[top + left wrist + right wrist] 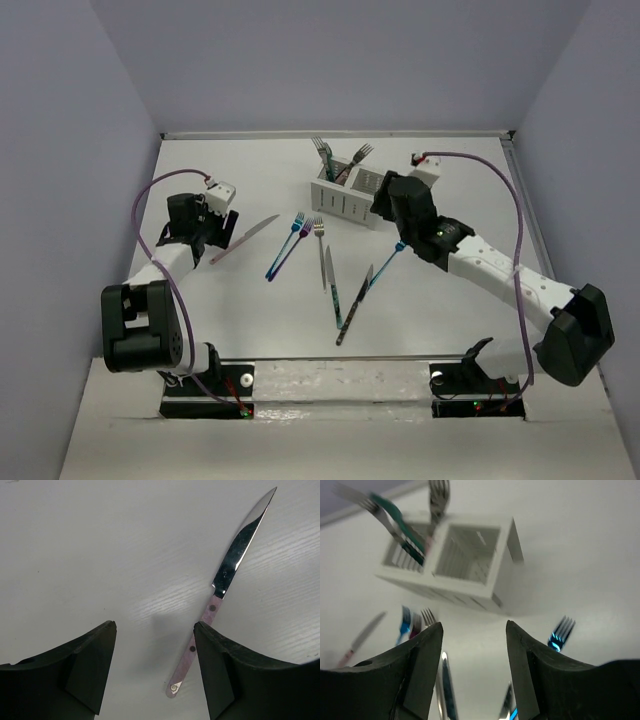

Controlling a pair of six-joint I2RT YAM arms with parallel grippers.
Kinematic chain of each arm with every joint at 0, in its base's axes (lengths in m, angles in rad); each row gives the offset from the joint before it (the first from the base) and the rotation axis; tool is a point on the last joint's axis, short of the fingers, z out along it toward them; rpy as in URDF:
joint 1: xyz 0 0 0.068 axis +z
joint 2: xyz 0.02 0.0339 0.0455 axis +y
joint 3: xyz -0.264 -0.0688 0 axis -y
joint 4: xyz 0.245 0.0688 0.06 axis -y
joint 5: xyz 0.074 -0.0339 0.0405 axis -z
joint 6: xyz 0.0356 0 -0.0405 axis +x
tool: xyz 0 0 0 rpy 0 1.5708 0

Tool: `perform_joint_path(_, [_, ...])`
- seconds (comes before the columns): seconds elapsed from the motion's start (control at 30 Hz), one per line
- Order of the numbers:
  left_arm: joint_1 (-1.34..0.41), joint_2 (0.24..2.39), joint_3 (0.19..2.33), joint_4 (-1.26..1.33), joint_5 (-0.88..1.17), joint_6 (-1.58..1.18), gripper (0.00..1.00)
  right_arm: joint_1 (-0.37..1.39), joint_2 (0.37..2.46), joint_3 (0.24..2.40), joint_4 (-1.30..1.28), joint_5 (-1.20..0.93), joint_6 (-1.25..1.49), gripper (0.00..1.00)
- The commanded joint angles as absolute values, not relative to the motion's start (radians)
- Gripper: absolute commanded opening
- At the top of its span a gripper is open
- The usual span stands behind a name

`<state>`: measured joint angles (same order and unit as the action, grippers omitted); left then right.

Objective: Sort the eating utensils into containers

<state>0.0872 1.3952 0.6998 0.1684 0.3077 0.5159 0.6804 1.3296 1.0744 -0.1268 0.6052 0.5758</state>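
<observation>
The white slotted caddy [348,198] stands at the back centre; its left compartment holds several forks [324,152], and the right compartment [470,550] looks empty. My right gripper [386,207] hovers open just right of the caddy with nothing between its fingers [474,625]. A pink-handled knife [245,238] lies at the left. My left gripper [206,234] hangs open over its handle [197,645], which lies close inside the right finger [215,665]. On the table lie a blue fork [284,246], a purple fork [297,238], a silver fork [320,250], two knives [333,288] and another blue fork [386,261].
White walls close the table in at the back and both sides. The back rim [340,133] runs just behind the caddy. Purple cables [505,190] arch over both arms. The arm bases [205,385] sit at the near edge.
</observation>
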Motion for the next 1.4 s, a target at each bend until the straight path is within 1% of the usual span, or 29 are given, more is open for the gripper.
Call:
perform_joint_path(0.0, [0.094, 1.347, 0.686, 0.198, 0.327, 0.512, 0.76, 0.684, 1.373, 1.016, -0.429, 0.560, 0.793, 0.60])
perform_joint_path(0.17, [0.095, 1.325, 0.667, 0.206, 0.328, 0.515, 0.76, 0.670, 1.478, 1.037, -0.479, 0.502, 0.822, 0.68])
perform_joint_path(0.3, [0.094, 1.305, 0.647, 0.218, 0.325, 0.520, 0.77, 0.592, 1.569, 1.054, -0.486, 0.450, 0.831, 0.68])
perform_joint_path(0.6, [0.094, 1.296, 0.634, 0.236, 0.327, 0.526, 0.78, 0.558, 1.771, 1.100, -0.485, 0.428, 0.824, 0.61])
perform_joint_path(0.73, [0.094, 1.293, 0.630, 0.238, 0.325, 0.529, 0.78, 0.558, 1.813, 1.103, -0.488, 0.405, 0.819, 0.57])
perform_joint_path(0.8, [0.094, 1.287, 0.629, 0.241, 0.324, 0.531, 0.79, 0.549, 1.815, 1.083, -0.488, 0.403, 0.822, 0.52])
perform_joint_path(0.83, [0.094, 1.285, 0.627, 0.242, 0.322, 0.531, 0.79, 0.549, 1.809, 1.075, -0.488, 0.403, 0.831, 0.45])
perform_joint_path(0.9, [0.095, 1.281, 0.626, 0.244, 0.321, 0.531, 0.79, 0.537, 1.796, 1.052, -0.486, 0.403, 0.838, 0.37])
perform_joint_path(0.93, [0.095, 1.279, 0.626, 0.244, 0.321, 0.531, 0.79, 0.526, 1.787, 1.045, -0.488, 0.405, 0.844, 0.30])
perform_joint_path(1.07, [0.095, 1.272, 0.623, 0.244, 0.314, 0.534, 0.79, 0.486, 1.743, 1.016, -0.488, 0.420, 0.838, 0.15])
perform_joint_path(1.1, [0.094, 1.269, 0.623, 0.245, 0.314, 0.535, 0.79, 0.477, 1.737, 1.008, -0.486, 0.419, 0.827, 0.08])
perform_joint_path(1.13, [0.094, 1.269, 0.621, 0.245, 0.313, 0.535, 0.79, 0.468, 1.733, 1.005, -0.485, 0.419, 0.821, 0.05])
perform_joint_path(1.27, [0.095, 1.266, 0.621, 0.245, 0.311, 0.537, 0.79, 0.423, 1.712, 0.993, -0.479, 0.419, 0.770, 0.00])
perform_joint_path(1.37, [0.094, 1.266, 0.621, 0.245, 0.307, 0.537, 0.79, 0.408, 1.666, 0.991, -0.471, 0.432, 0.718, 0.00])
